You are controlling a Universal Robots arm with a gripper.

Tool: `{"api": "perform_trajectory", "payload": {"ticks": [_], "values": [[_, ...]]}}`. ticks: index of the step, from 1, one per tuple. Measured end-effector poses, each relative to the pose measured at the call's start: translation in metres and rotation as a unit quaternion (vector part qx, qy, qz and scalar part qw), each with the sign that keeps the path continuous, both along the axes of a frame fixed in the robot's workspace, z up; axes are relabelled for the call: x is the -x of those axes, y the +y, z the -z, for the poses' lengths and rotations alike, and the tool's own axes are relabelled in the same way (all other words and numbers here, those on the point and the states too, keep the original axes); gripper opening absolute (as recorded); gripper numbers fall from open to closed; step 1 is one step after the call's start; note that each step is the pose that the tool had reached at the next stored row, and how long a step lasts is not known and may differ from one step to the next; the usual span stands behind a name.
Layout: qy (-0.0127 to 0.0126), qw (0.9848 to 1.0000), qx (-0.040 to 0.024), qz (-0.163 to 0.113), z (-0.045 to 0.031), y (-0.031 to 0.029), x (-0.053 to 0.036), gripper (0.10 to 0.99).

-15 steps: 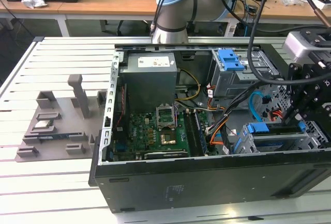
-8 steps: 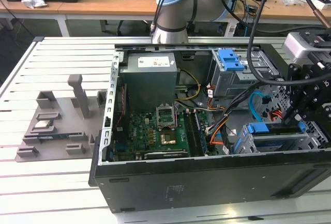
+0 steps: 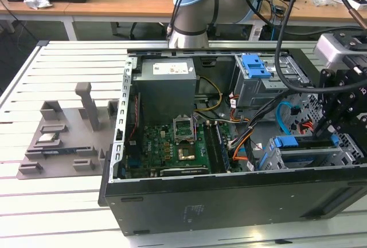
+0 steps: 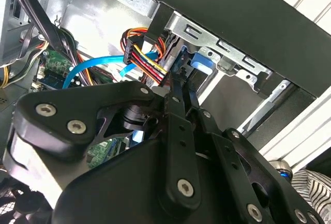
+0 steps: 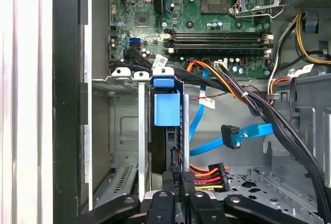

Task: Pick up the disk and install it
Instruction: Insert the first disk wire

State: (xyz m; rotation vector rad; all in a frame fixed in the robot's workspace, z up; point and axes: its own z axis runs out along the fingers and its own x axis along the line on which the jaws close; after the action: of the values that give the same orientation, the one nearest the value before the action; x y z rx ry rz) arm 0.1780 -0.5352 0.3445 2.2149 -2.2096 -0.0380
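The disk (image 5: 165, 149) stands on edge in a slot of the metal drive cage (image 5: 124, 131) at the case's front corner, its blue bracket tab (image 5: 166, 107) on the end toward the motherboard. In the exterior view the disk (image 3: 307, 152) lies in the cage at the right, blue bracket (image 3: 285, 141) showing. My gripper (image 3: 331, 136) hangs just over the disk's end near the case wall. In both wrist views the gripper (image 4: 181, 81) (image 5: 178, 195) has its fingers drawn together, their tips by the disk's near end. Whether they touch it is hidden.
A blue data cable (image 5: 235, 136) and a red-orange-yellow power lead (image 5: 207, 175) lie loose beside the cage. Black cable bundles (image 5: 269, 115) cross to the motherboard (image 3: 172, 145). A grey power supply (image 3: 166, 85) and a blue-topped cage (image 3: 256, 67) sit farther back. The case wall (image 3: 229, 196) is close.
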Motion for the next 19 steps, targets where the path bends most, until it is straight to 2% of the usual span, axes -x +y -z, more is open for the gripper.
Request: {"api": "perform_trajectory", "payload": {"ticks": [19], "values": [[0.0006,1.0000,-0.0010,0.000,0.0031,-0.0005,-0.0014,0.173]]}}
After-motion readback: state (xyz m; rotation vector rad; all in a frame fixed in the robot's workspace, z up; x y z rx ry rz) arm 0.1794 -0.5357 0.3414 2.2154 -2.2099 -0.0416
